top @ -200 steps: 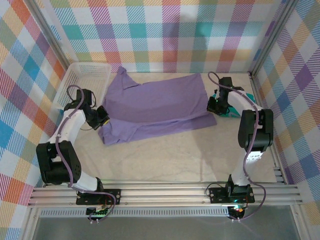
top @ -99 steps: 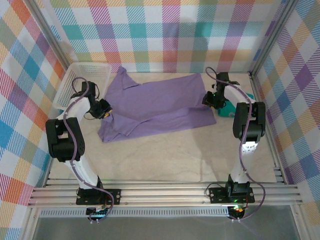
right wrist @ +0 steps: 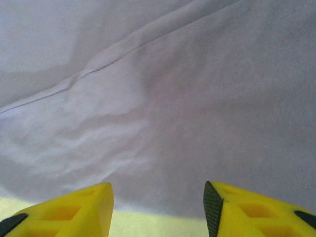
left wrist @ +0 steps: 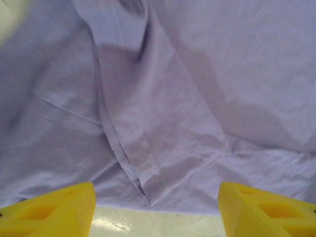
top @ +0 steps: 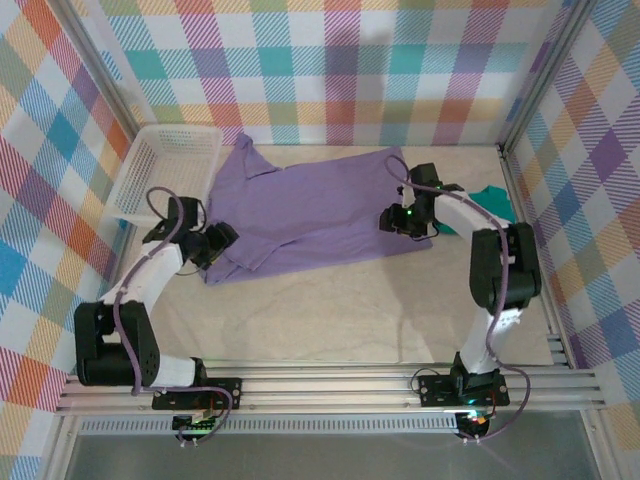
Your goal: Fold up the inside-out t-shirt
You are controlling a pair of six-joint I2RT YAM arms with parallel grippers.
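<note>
Top external, looking down: finds the left arm rising from its base with the elbow swung out to the left and the forearm slanting back toward the middle; puts the left gripper (top: 218, 240) low at the near-left corner of the inside-out t-shirt (top: 320, 200); finds the right arm standing tall on the right, forearm reaching leftward, with the right gripper (top: 393, 220) at the shirt's right edge.

Left wrist: shows yellow fingers (left wrist: 54, 207) spread well apart, holding nothing; looks past them at a strip of table (top: 350, 310) and a folded hem of lavender cloth. Right wrist: shows yellow fingers (right wrist: 69, 210) likewise parted with nothing clamped, smooth cloth and one long seam beyond.

Places the shirt spread across the far half of the table between the two grippers, near-left part doubled over itself, far-left point lying just beside the white mesh basket (top: 170, 160); sees only bare mesh floor inside that basket.

Catches a teal garment (top: 493, 200) at the right, partly hidden behind the right arm; cannot tell from either wrist view whether the fingertips touch the cloth; loses the finger bases at the lower frame edges; meets a pale blur in the left wrist view's top-left corner.
</note>
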